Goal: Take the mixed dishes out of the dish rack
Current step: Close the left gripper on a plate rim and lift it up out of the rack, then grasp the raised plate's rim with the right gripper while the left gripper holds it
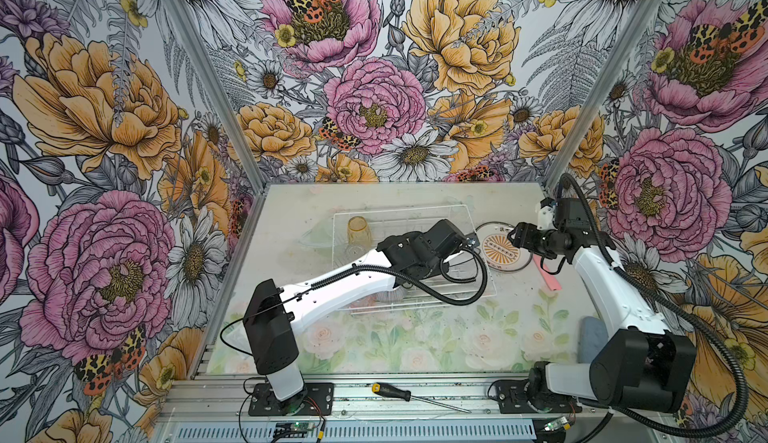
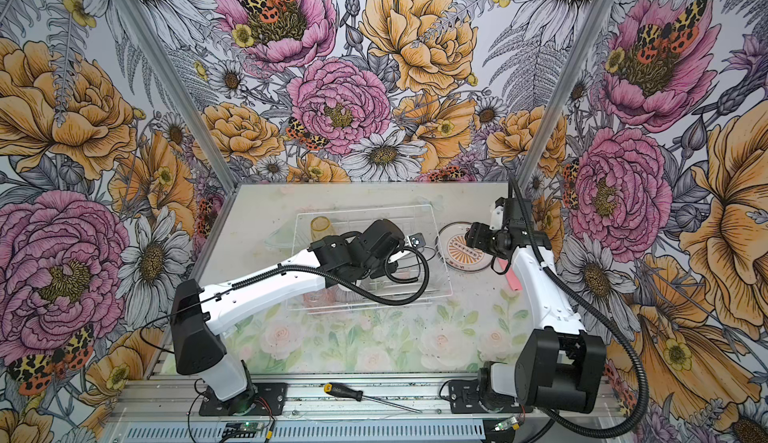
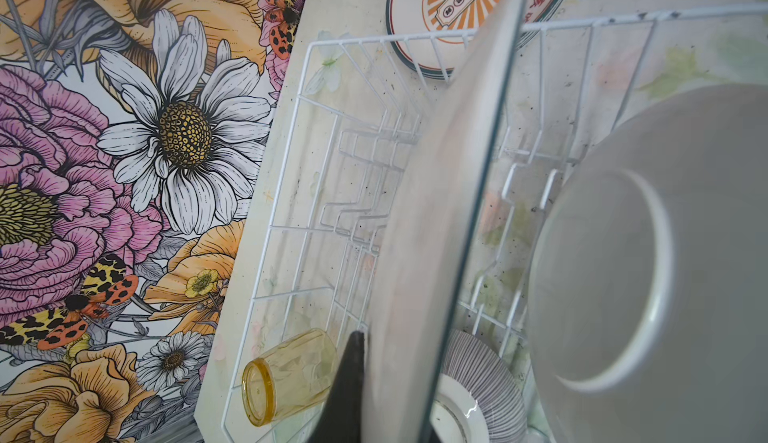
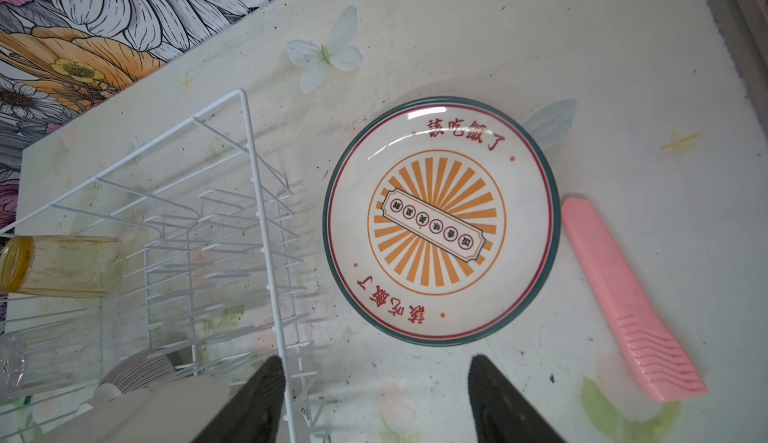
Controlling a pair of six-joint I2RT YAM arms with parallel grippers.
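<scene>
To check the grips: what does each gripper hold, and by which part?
The left gripper pinches a plate, turned on edge, by its rim. The right gripper is open and holds nothing.

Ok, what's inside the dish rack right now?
Visible in the dish rack: yellow tumbler standing on end, ribbed bowl, an upright plate in the left gripper. The left arm covers the near end in both top views; pink tumblers barely show.

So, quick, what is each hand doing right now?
Left hand: closed on a round white ceramic plate with a dark green rim, held on edge.
Right hand: open, holding nothing.
</scene>
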